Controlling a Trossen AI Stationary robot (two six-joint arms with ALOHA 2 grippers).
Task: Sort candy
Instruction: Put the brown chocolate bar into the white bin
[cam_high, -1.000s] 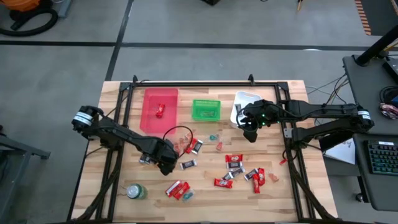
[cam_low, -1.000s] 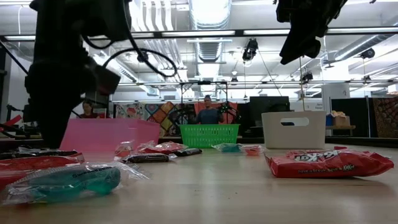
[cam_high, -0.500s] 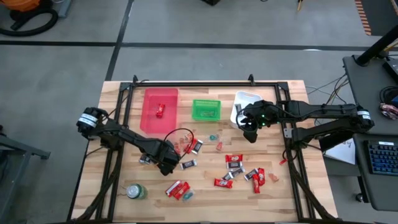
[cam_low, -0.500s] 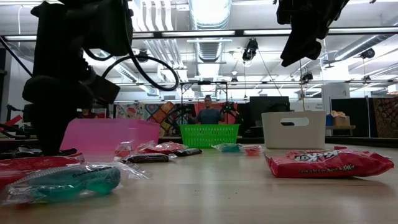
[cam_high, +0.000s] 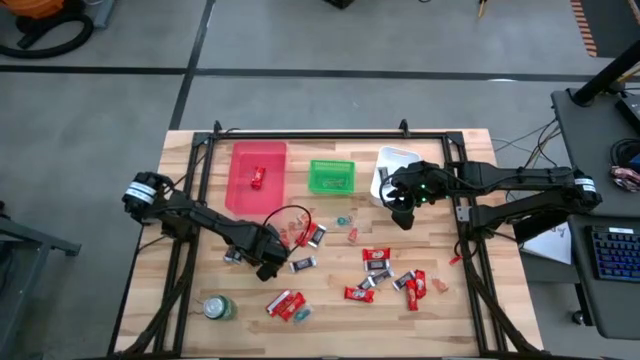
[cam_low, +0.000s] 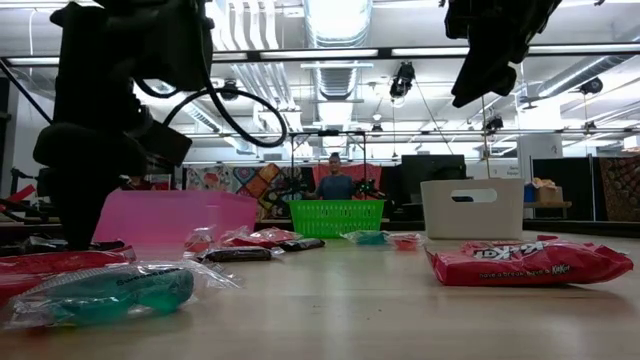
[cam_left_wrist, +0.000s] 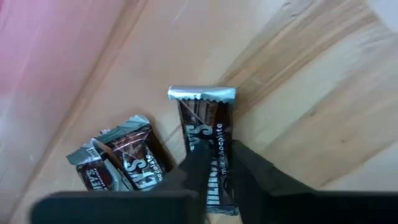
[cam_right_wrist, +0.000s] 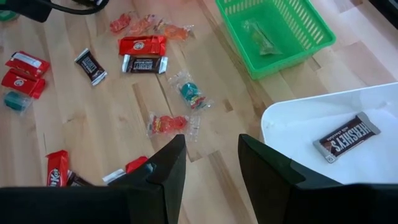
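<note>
Candy lies scattered over the wooden table (cam_high: 330, 300): red wrappers (cam_high: 377, 256), dark brown-and-silver bars (cam_high: 302, 264) and small teal and orange sweets (cam_high: 345, 221). My left gripper (cam_high: 268, 264) is down at the table's left middle, shut on a dark brown-and-silver bar (cam_left_wrist: 205, 134). A second dark bar (cam_left_wrist: 121, 163) lies flat beside it. My right gripper (cam_high: 401, 216) hangs open above the table by the white bin (cam_high: 392, 165), with nothing between its fingers (cam_right_wrist: 166, 168). My left gripper pinches the dark bar's two long sides (cam_left_wrist: 214, 163) between its two fingers, toward one end of the bar. The fingers come from above, pointing down, and lie across the bar. The bar lies flat on the table, its silver crimped far end (cam_left_wrist: 201, 94) free.
A pink bin (cam_high: 258, 175) holds a red candy. A green basket (cam_high: 332, 177) and the white bin, which holds one dark bar (cam_right_wrist: 347, 138), stand along the far edge. A round green can (cam_high: 218, 307) stands near the front left. A black frame rail (cam_high: 330, 133) runs along the far side.
My left arm has shifted slightly toward the table's right edge, with its gripper staying low over the dark bars.
</note>
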